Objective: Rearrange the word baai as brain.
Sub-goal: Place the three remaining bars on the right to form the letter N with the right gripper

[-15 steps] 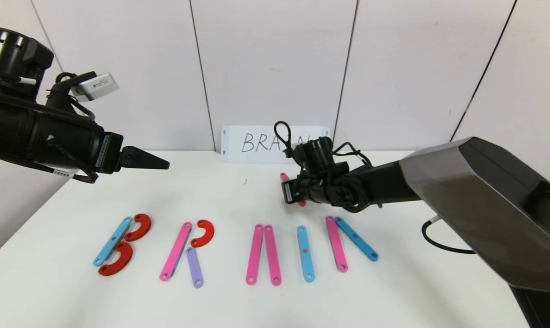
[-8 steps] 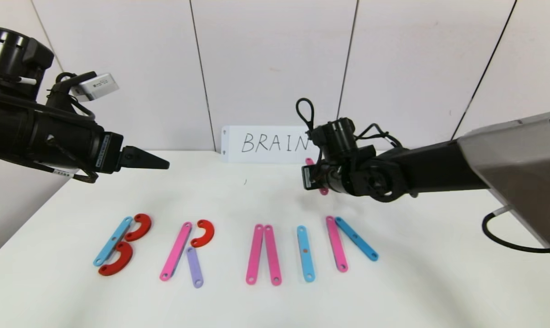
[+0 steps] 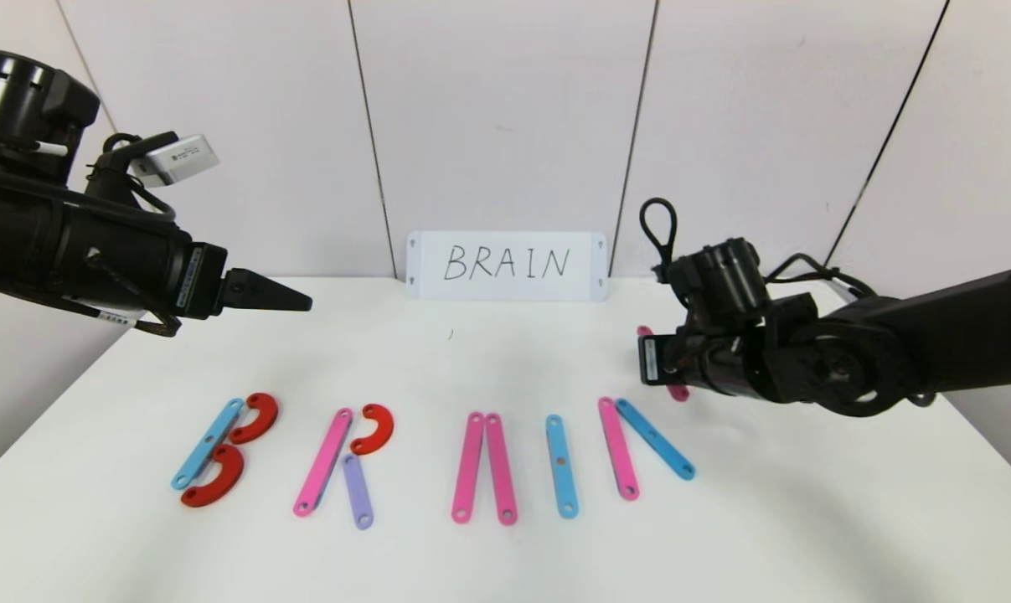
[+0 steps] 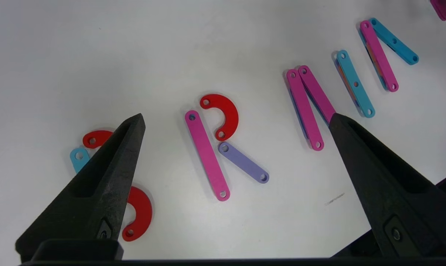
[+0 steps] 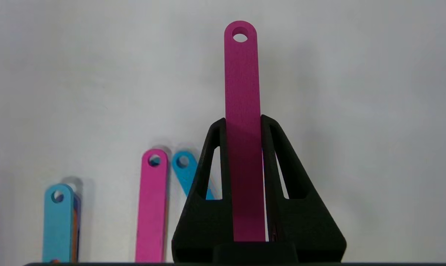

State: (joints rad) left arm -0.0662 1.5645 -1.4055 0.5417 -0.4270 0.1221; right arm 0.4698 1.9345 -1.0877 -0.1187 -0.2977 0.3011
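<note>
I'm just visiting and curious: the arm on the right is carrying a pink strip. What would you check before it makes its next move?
1. Grip: right gripper is shut on the flat magenta strip with holes: ok.
2. Strip alignment: it sticks straight out between the fingers: ok.
3. Landing spot: bare white table beside the slanted blue strip of the unfinished N: ok.
4. N so far: pink upright strip and blue diagonal meet at the top: ok.
5. Left gripper is open, raised over the table's far left: ok.
6. Height of the held strip above the table: cannot tell.
</note>
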